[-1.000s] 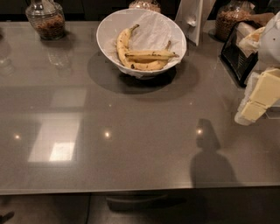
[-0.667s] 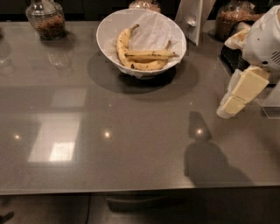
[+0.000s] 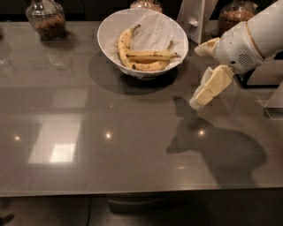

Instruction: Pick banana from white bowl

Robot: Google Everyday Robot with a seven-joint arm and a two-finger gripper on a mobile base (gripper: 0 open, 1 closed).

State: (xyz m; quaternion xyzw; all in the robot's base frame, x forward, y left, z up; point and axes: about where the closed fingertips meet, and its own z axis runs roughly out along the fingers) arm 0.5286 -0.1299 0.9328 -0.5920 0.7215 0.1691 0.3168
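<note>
The white bowl (image 3: 107, 27) stands at the back middle of the grey table, lined with crumpled white paper. Three bananas lie in it. The banana (image 3: 153, 54) is the slim straight one, lying across the bowl's right side, between a long curved banana (image 3: 123, 43) on the left and a plumper curved one (image 3: 149, 66) at the front. My gripper (image 3: 198, 76) hangs above the table just right of the bowl, open and empty, fingers pointing left and down. Its shadow falls on the table below.
Glass jars stand at the back left (image 3: 46, 20), back middle (image 3: 146, 4) and back right (image 3: 236, 16). A white upright stand (image 3: 197, 14) is behind the bowl's right side. A pale box (image 3: 277, 98) sits at the right edge.
My gripper has moved left and toward the bowl from the table's right edge. The bowl and bananas have not moved.
</note>
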